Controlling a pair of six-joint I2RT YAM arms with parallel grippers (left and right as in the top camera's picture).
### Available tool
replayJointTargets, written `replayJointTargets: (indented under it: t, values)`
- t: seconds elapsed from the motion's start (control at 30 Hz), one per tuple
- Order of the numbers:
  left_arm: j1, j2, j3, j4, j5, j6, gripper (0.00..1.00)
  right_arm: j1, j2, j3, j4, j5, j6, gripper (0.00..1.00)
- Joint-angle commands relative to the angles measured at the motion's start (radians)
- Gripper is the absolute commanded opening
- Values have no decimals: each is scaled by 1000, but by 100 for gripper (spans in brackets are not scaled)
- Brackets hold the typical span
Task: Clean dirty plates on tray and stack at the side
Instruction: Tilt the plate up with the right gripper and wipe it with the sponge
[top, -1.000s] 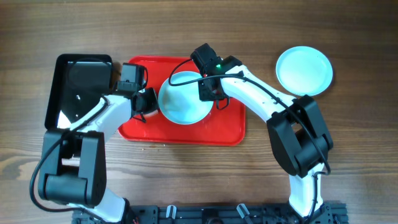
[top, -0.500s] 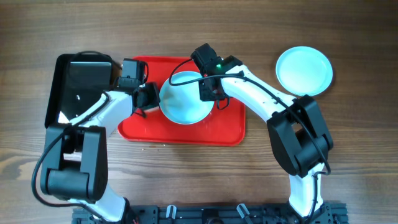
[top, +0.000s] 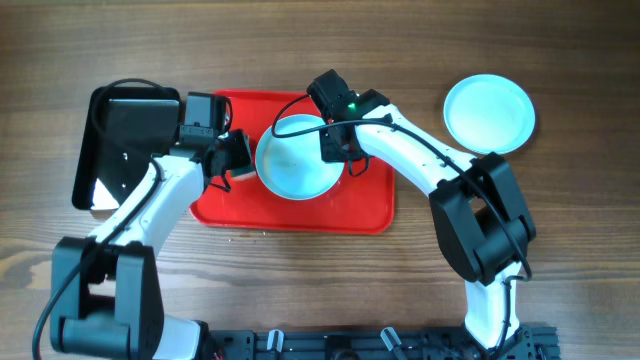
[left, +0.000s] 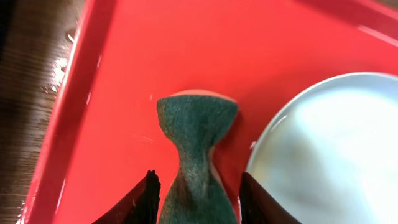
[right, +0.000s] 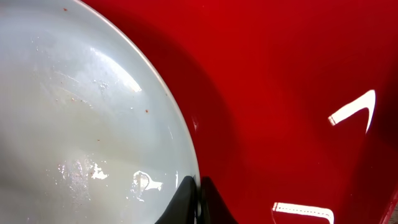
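Looks like scrub step: right end effector (right: 199, 200) pinches plate (top: 297, 158) by rim, mid tray (top: 350, 212); left end effector (left: 196, 190) open above green sponge (left: 196, 118) just beside. Nxt, prob: sponge onto plate face, wipe specks.

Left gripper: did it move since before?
Yes. The left gripper, open above a green scouring sponge, rose slightly higher above the flat red rectangular plastic tray.
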Motion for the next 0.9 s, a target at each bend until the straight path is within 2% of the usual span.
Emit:
replayJointTargets:
  t: [0.0,0.1,0.13,0.17,0.2,0.23,0.27,0.3,0.4,0.53,0.63,0.83,0.87]
  values:
    - [2,92,-14,11,15,-6,38,6,-24,15,-1,1,-10,4]
    - [2,149,-14,49,16,-6,33,6,-24,15,-1,-6,-10,4]
    - [2,159,-14,61,16,-6,25,6,-24,15,-2,-6,-11,4]
    - [2,164,-14,68,15,-5,5,6,-24,15,-2,-7,-10,4]
    - [2,164,-14,68,14,-5,4,6,-24,15,-2,-10,-11,5]
    - [2,160,-13,68,12,-5,4,6,-24,15,-2,-10,-11,12]
    - [2,151,-11,64,11,-5,4,6,-23,15,-2,-10,-15,25]
    - [2,135,-10,59,11,-5,4,6,-22,14,-2,-10,-18,44]
    - [2,65,-10,51,11,-5,4,6,-22,0,10,-18,-21,62]
    - [2,-9,-10,38,11,-5,4,6,-22,-27,66,-90,-61,63]
    - [2,-16,-10,22,11,-2,4,6,-20,-55,109,-95,-58,51]
    - [2,4,-31,4,11,-2,4,3,10,-90,154,-89,-28,47]
    - [2,16,-43,15,11,-2,4,3,12,-90,155,-89,-28,43]
